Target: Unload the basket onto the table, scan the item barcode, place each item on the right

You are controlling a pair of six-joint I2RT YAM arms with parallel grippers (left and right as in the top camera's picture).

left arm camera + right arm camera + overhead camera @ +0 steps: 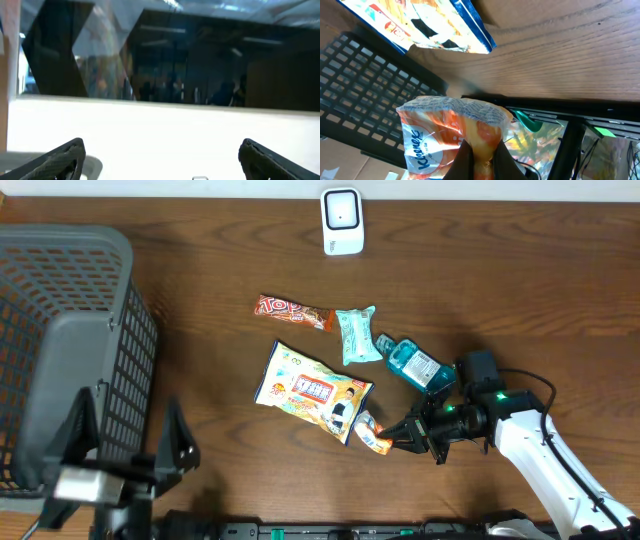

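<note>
The item is a small orange Kleenex tissue pack (370, 434), pinched at one end by my right gripper (393, 437), just right of the snack bag's lower corner. In the right wrist view the pack (440, 135) bulges out past the dark fingers (466, 164), and the gripper (484, 164) is shut on its orange end. The white barcode scanner (341, 221) stands at the table's far edge, well away from the pack. My left gripper (130, 452) hovers at the front left beside the basket. It (162, 165) stands open and empty, facing a white wall.
A grey mesh basket (70, 330) fills the left side. On the table's middle lie a large snack bag (312, 390), a red candy bar (293, 311), a teal wipes pack (355, 335) and a blue mouthwash bottle (415, 364). The snack bag (420, 25) lies close ahead of the pack.
</note>
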